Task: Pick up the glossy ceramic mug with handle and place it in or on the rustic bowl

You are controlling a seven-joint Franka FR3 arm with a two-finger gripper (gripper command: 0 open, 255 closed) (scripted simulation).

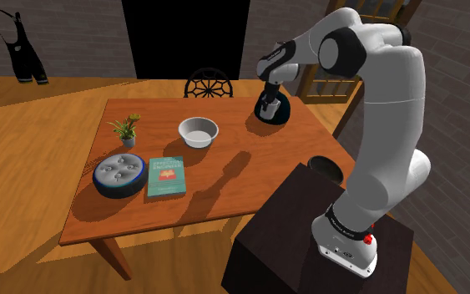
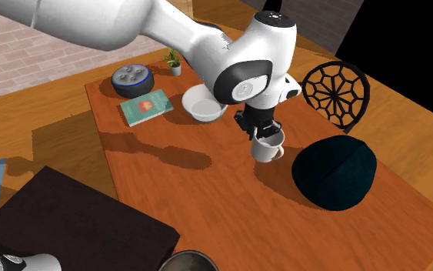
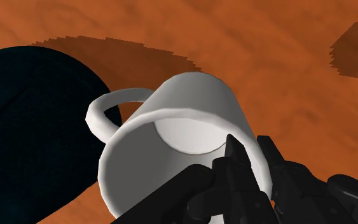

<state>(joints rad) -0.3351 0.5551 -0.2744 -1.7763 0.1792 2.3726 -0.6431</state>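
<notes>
A plain white mug (image 2: 268, 148) with a loop handle hangs tilted close over the wooden table (image 2: 207, 192). My gripper (image 2: 261, 132) is shut on its rim: in the wrist view one finger sits inside the mug (image 3: 190, 127) and the other outside the wall, gripper (image 3: 250, 151). The handle points toward a dark rounded object (image 3: 31, 133). The rustic bowl, a dark one, stands at the table's edge by my base, to the shoulder view's right of the gripper (image 1: 268, 103); in the second exterior view the bowl (image 2: 204, 105) lies at the picture's bottom edge.
A dark dome-shaped object (image 2: 335, 171) sits right beside the mug. A green book (image 1: 166, 176), a round grey speaker (image 1: 119, 175) and a small potted plant (image 1: 127, 129) occupy the table's far end. A black chair (image 2: 335, 91) stands at the table's side.
</notes>
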